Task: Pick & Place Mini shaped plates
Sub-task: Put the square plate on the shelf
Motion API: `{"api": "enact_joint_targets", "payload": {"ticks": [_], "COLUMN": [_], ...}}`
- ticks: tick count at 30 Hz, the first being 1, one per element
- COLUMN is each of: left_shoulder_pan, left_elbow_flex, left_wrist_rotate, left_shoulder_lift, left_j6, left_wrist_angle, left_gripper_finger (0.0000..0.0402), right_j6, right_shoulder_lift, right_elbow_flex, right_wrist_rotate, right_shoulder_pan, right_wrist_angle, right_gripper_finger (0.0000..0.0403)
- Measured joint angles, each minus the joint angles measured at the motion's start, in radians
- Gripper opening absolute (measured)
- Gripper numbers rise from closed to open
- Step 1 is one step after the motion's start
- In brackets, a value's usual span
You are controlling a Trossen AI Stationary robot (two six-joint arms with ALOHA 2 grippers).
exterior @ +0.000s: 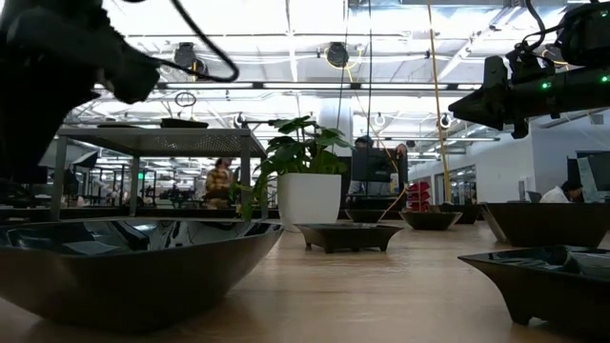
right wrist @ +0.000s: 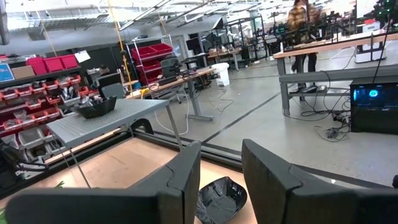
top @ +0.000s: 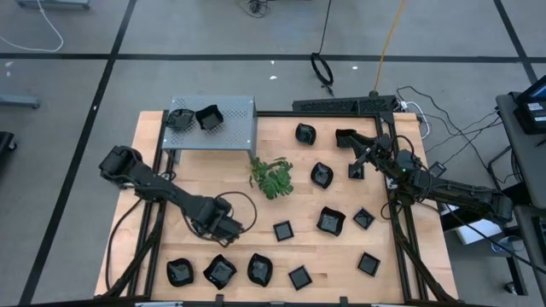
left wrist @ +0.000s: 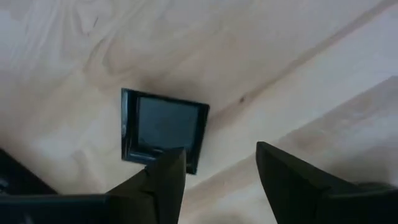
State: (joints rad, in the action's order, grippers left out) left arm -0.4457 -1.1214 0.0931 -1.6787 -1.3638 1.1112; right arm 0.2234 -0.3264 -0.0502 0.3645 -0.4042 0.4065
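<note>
Left gripper: the left gripper (left wrist: 214, 171) hangs over the wood with its jaws apart and nothing between them. It is near the front middle of the table (top: 230, 226).
Plate in reach: a small square plate (left wrist: 163, 132) lies flat just ahead of the left fingers (left wrist: 168, 180). From above it looks like the square plate just beside this gripper.
Right gripper: the right gripper (right wrist: 221, 180) is up off the table near the back right. Its jaws stand a little apart and hold nothing. A dark rounded plate (right wrist: 221, 198) sits below and ahead of it.
Other plates: many black plates lie spread over the front and right of the table (top: 213, 162). 2 already sit on top of the grey metal box (top: 235, 130) at the back left.
Plant: a green plant stands in a white pot in the middle.
What could go wrong: the square plate is low and shiny. If the left fingers come down off to 1 side, I think they may push it along the wood or flip it.
Another worry: carrying a plate to the box, the arm could brush the plant.
Edges: the front row of plates sits close to the front edge, so a hard push could knock 1 off.
Open room: the bare wood between the box and the front row gives the left arm space.
</note>
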Motion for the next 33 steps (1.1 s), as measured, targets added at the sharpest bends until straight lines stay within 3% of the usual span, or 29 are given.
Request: {"api": "enact_joint_targets", "payload": {"ticks": [9,19,23,33], "left_shoulder_pan": [-0.019,-0.019,-0.019,-0.018], "left_elbow_flex": [0.111,0.203,0.203,0.202], "left_wrist_rotate": [-0.004,0.011,0.008,0.013], "left_shoulder_lift": [0.000,0.000,0.000,0.002], "left_j6": [-0.009,-0.056,-0.056,-0.057], "left_wrist_angle": [-0.123,-0.142,-0.167,-0.194], "left_gripper_finger": [0.0200,0.0192,0.0156,0.0011], "right_j6": [0.000,0.000,0.000,0.000], "right_shoulder_lift": [0.000,0.000,0.000,0.000], "right_elbow_flex": [0.000,0.000,0.000,0.000], "right_wrist_rotate": [0.000,0.000,0.000,0.000], "right_shoulder_pan": [0.000,0.000,0.000,0.000], "right_wrist_angle": [0.000,0.000,0.000,0.000], "right_gripper_finger": [0.0105,0.0105,0.0105,0.0105]}}
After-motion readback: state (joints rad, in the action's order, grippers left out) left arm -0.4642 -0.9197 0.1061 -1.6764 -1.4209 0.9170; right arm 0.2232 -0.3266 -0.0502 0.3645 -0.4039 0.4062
